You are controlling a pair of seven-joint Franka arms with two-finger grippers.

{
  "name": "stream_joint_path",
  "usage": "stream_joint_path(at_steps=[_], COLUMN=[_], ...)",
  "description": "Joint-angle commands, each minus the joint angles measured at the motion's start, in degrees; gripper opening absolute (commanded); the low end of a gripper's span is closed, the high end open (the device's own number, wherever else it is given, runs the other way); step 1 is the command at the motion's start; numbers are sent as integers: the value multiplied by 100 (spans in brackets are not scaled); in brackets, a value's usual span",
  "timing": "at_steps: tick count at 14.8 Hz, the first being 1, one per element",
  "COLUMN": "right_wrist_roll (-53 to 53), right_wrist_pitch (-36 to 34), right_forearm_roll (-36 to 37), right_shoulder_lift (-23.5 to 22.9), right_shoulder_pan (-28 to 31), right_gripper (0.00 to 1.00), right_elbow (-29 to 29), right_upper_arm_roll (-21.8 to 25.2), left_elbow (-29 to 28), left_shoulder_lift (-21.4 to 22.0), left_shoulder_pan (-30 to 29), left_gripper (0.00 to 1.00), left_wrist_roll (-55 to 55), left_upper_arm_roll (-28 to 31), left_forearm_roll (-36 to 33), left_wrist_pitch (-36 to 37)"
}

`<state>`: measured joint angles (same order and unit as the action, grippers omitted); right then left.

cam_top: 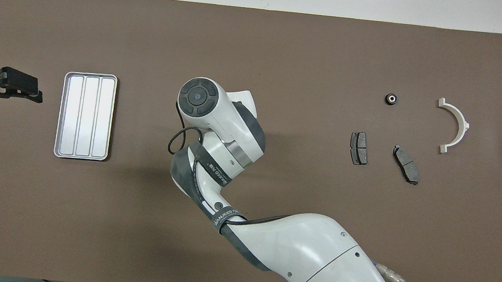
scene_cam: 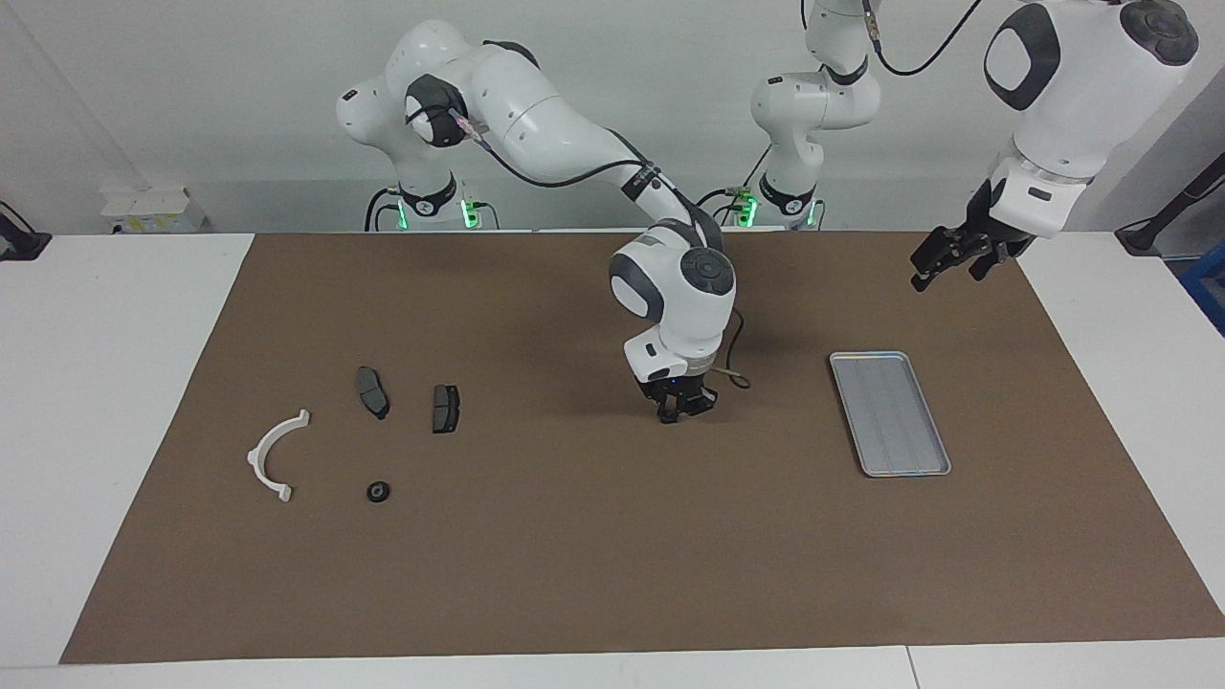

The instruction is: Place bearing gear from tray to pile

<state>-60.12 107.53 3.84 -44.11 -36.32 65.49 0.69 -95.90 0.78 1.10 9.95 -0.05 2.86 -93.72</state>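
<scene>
The bearing gear (scene_cam: 378, 492), a small black ring with a pale centre, lies on the brown mat beside the white half-ring bracket (scene_cam: 258, 452) and farther from the robots than the two dark brake pads (scene_cam: 372, 392) (scene_cam: 446, 409). It also shows in the overhead view (cam_top: 391, 99). The silver ridged tray (scene_cam: 890, 413) (cam_top: 85, 116) holds nothing, toward the left arm's end. My right gripper (scene_cam: 685, 411) is nearly closed, low over the mat's middle between tray and pile. My left gripper (scene_cam: 957, 260) (cam_top: 19, 88) is open and empty, raised beside the tray.
The brown mat (scene_cam: 574, 574) covers most of the white table. The right arm's forearm and wrist (cam_top: 215, 128) stretch over the mat's middle and hide the right gripper in the overhead view. A small white box (scene_cam: 153, 209) sits at the table's edge near the right arm's base.
</scene>
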Motion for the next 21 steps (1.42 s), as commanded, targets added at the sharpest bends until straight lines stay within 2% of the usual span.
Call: stream_joint_path(at_steps=[1, 4, 7, 10, 12, 15, 21], right_wrist_roll=[1278, 2755, 4039, 4832, 5114, 5422, 5414], right_wrist_pitch=[-661, -1102, -849, 159, 889, 1821, 2237], right_forearm_roll=[-23, -32, -50, -50, -50, -41, -50], right_shoulder_lift=[708, 1000, 1027, 1368, 1431, 1291, 1150], right_shoulder_pan=[598, 1205, 1829, 2339, 2559, 2788, 2797], right_gripper=[0, 0, 0, 0, 0, 0, 0], right_elbow=[104, 105, 297, 1427, 2053, 2546, 2705], right_upper_arm_roll=[-113, -105, -104, -104, -104, -104, -104], left_elbow=[10, -51, -51, -51, -51, -51, -51], left_shoulder_lift=[10, 37, 37, 37, 37, 45, 37], left_shoulder_pan=[-40, -22, -22, -22, -22, -22, -22], left_gripper=[100, 100, 100, 100, 100, 100, 100], left_wrist_roll=[-28, -37, -28, -28, -28, -28, -28], left_upper_arm_roll=[-65, -65, -65, -65, -65, -65, -65], left_forearm_roll=[-14, -14, -14, -14, -14, -14, -14], left_wrist_pitch=[90, 90, 90, 90, 90, 90, 90])
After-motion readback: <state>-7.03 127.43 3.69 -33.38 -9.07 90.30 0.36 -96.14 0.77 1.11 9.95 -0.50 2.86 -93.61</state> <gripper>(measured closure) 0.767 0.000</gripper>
